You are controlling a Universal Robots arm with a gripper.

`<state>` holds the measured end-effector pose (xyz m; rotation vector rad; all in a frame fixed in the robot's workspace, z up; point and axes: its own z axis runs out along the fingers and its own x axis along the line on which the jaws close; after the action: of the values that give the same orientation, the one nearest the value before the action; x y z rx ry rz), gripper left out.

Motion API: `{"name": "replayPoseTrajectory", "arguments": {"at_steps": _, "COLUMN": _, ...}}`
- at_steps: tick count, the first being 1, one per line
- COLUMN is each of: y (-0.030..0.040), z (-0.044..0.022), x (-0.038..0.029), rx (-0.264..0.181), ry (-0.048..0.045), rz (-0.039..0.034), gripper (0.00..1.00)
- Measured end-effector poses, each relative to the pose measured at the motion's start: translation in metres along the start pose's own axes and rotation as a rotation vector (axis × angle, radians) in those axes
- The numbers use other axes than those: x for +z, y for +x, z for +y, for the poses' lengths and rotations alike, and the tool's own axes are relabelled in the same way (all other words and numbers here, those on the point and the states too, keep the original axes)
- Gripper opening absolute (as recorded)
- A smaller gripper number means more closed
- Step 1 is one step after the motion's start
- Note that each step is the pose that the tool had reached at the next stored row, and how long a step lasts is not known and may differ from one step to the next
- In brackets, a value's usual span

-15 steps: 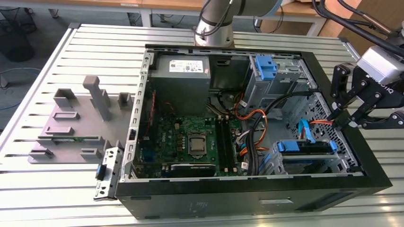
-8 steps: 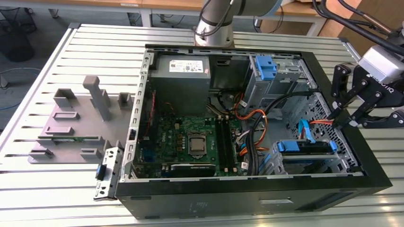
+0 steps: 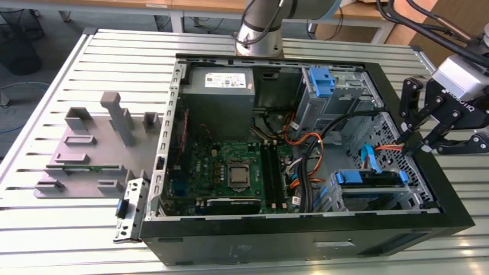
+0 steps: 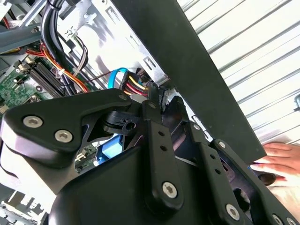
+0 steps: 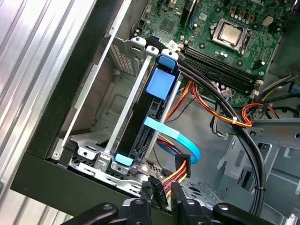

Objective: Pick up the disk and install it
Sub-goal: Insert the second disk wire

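Inside the open computer case (image 3: 306, 229) on the slatted table (image 3: 61, 74), the disk (image 5: 147, 117) sits edge-up in the drive cage (image 5: 122, 93), its blue rails showing at both ends. In the exterior view the same disk (image 3: 369, 178) appears in the cage near the case's wall on the exterior view's right. The gripper (image 3: 422, 140) hangs over that wall. In the first wrist view the fingers (image 5: 149, 188) stand narrowly apart just above a power connector (image 5: 180, 165); contact with it cannot be determined. The second wrist view shows a person's hand (image 4: 279, 159) resting on the table beside the case.
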<state>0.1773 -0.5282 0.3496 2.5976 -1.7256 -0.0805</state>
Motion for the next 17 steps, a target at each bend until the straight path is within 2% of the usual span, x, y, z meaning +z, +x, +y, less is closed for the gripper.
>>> {"name": "replayPoseTrajectory", "arguments": {"at_steps": 3, "y": 0.0000, "z": 0.0000, "x": 0.0001, "rx": -0.016, "ry": -0.0038, "rz": 0.0062, "gripper": 0.31}}
{"name": "replayPoseTrajectory", "arguments": {"at_steps": 10, "y": -0.0008, "z": -0.0006, "x": 0.0000, "rx": -0.032, "ry": -0.0086, "rz": 0.0114, "gripper": 0.31}}
{"name": "replayPoseTrajectory", "arguments": {"at_steps": 14, "y": -0.0017, "z": -0.0009, "x": -0.0001, "rx": -0.034, "ry": -0.0167, "rz": 0.0261, "gripper": 0.31}}
{"name": "replayPoseTrajectory", "arguments": {"at_steps": 17, "y": -0.0020, "z": -0.0010, "x": -0.0001, "rx": -0.036, "ry": -0.0181, "rz": 0.0293, "gripper": 0.31}}
